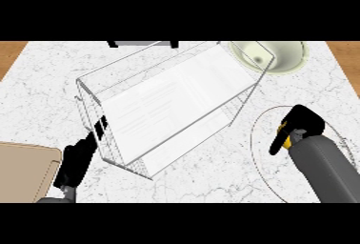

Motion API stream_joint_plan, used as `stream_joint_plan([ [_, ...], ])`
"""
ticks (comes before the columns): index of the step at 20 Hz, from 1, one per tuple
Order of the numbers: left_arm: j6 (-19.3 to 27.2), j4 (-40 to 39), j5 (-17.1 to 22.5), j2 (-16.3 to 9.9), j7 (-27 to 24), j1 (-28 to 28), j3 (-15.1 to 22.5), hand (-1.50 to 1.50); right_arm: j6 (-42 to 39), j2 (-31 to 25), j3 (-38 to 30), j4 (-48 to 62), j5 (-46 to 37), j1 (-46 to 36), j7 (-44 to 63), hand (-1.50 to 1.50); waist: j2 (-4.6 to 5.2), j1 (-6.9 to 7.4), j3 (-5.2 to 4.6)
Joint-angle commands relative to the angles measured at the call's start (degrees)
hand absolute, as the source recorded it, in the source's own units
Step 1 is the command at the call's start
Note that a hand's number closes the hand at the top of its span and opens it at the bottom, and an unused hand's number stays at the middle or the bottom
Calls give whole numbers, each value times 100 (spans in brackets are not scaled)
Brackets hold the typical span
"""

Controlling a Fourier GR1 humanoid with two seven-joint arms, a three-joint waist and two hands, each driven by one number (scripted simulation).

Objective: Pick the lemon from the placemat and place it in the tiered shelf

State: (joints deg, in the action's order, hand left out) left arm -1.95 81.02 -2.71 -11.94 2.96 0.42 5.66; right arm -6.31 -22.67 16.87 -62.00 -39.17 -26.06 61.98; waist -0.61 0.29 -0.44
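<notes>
The robot's left hand (77, 159), black and resting low at the view's left, has its fingers straight and relaxed, pointing up toward the wire frame just above it; a tan square board (25, 171) lies just to its left. Right of that hand stands the white tiered shelf with thin wire frame (172, 102), tilted diagonally across the white marbled counter (211, 181). Further right, the right hand (299, 126) is curled round the yellow lemon (285, 135), only slivers of yellow showing between its fingers, over the round, pale, thin-rimmed placemat (267, 119). Above that hand, at the counter's far edge, sits a cream round bowl (277, 57), partly behind the shelf's corner.
</notes>
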Motion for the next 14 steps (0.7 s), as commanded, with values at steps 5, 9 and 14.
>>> stream_joint_plan([
  [5, -108, -147, -80, 26, 199, -210, -130, 0, 12, 351, -20, -98, -765, -61, 637, 150, 58, -27, 42],
  [9, 44, -232, -174, 262, 160, -218, -46, 0, 88, 371, -39, -256, -1190, -84, 765, 150, 55, -33, 42],
  [14, -140, -165, -51, 48, -37, 44, -144, 0, -475, 287, 1283, -1999, -501, 484, -2346, 150, -18, -132, 45],
])
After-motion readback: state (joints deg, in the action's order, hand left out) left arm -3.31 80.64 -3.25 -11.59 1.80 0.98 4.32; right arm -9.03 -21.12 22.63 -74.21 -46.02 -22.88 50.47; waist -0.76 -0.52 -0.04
